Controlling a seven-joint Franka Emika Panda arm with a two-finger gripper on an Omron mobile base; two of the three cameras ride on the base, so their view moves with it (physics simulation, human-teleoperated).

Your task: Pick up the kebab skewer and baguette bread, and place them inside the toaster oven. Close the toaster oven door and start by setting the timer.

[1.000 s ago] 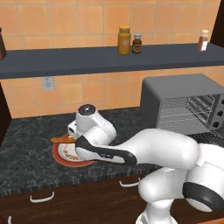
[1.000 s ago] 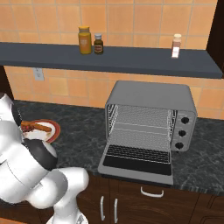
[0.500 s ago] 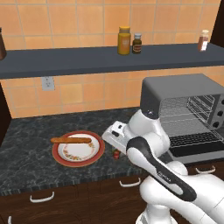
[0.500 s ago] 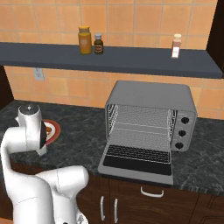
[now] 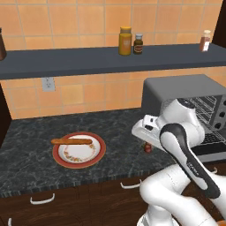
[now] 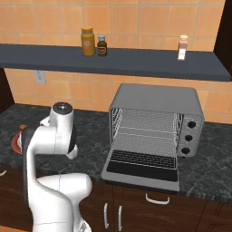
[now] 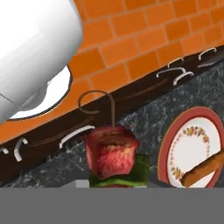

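Red-brown meat and a green chunk threaded on a thin dark stick with a looped end, the kebab skewer, sit right at the bottom of the hand view, so the two-finger gripper looks clamped together on it, carried end-on above the dark speckled stone counter. In the left base view a small dark red bit hangs under the white hand, just left of the boxy grey metal toaster oven; the skewer is held low and clear of the counter, probably so it can be swung right toward the oven mouth without dragging. The dark glass toaster oven door lies dropped flat toward the near edge, leaving the wire racks exposed, which suits loading. The slim orange-brown baguette bread lies across the far side of the round red-rimmed patterned plate, well left of the oven, not yet picked. Counting: 1 skewer, 1 baguette, 1 plate, 1 toaster oven with 3 dark knobs down its right panel, and 4 bottles on the dark grey wall shelf: a dark brown one at the far left, a yellow jar, a small dark brown bottle just beside it, and a pale shaker with a red cap well to the right. 1 white wall outlet sits below the shelf on the orange tiles.
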